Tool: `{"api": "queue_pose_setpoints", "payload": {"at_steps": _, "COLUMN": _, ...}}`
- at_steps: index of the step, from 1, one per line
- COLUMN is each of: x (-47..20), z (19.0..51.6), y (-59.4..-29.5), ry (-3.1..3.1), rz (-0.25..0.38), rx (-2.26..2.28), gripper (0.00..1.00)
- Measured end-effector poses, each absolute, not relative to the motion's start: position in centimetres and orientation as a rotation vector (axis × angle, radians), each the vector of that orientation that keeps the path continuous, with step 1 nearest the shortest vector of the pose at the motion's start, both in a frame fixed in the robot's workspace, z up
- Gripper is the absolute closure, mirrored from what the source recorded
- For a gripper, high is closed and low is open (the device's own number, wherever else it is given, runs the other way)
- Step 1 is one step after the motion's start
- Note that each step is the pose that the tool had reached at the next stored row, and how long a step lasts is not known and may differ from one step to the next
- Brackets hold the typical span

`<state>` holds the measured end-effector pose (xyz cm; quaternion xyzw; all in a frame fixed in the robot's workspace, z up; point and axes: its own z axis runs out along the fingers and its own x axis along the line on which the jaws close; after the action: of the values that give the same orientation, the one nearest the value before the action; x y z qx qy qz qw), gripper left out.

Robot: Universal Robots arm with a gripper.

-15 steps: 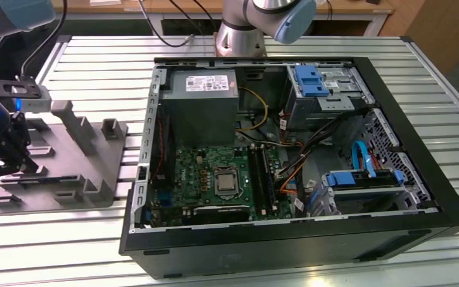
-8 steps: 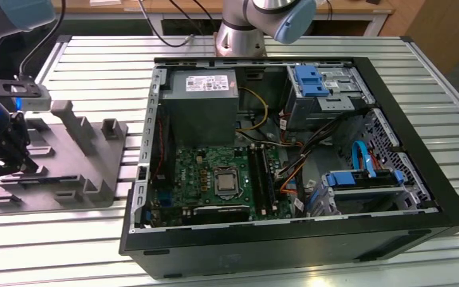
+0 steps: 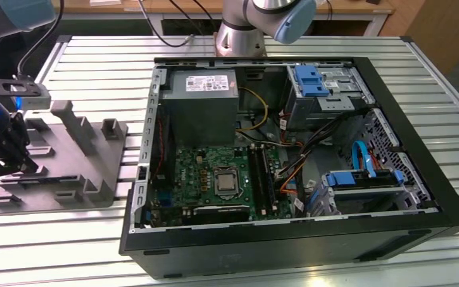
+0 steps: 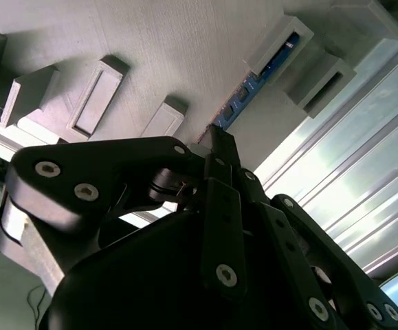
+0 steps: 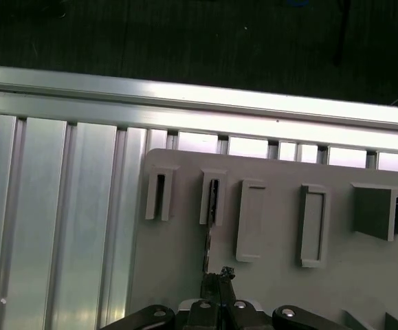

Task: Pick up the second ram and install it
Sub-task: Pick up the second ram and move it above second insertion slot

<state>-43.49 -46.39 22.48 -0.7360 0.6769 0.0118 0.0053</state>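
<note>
The second ram is a thin blue board standing on edge in the grey holder tray. One end sits in an upright post slot. In the first wrist view the ram shows edge-on as a thin dark line running from the post to my fingers. My gripper is shut on the ram's near end, jaws pressed close on the board; it shows too in the first wrist view. In the exterior view the gripper hangs over the tray at the exterior view's left.
An open computer case lies to the exterior view's right of the tray. Inside it are the green motherboard with long black slots, a power supply, blue drive bays and cables. The table is ribbed aluminium.
</note>
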Motion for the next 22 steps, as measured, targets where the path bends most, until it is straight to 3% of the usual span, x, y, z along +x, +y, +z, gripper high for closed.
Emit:
{"api": "queue_pose_setpoints", "payload": {"at_steps": 13, "x": -43.49, "z": 22.48, "y": -46.4, "ry": 2.118, "rz": 0.037, "rx": -2.305, "gripper": 0.89}}
{"api": "queue_pose_setpoints", "payload": {"at_steps": 15, "x": -43.49, "z": 22.48, "y": -46.4, "ry": 2.118, "rz": 0.037, "rx": -2.305, "gripper": 0.77}}
{"api": "queue_pose_setpoints", "payload": {"at_steps": 18, "x": -43.49, "z": 22.48, "y": -46.4, "ry": 2.118, "rz": 0.037, "rx": -2.305, "gripper": 0.71}}
{"api": "queue_pose_setpoints", "payload": {"at_steps": 19, "x": -43.49, "z": 22.48, "y": -46.4, "ry": 2.118, "rz": 0.037, "rx": -2.305, "gripper": 0.64}}
{"api": "queue_pose_setpoints", "payload": {"at_steps": 22, "x": -43.49, "z": 22.48, "y": -46.4, "ry": 2.118, "rz": 0.037, "rx": -2.306, "gripper": 0.64}}
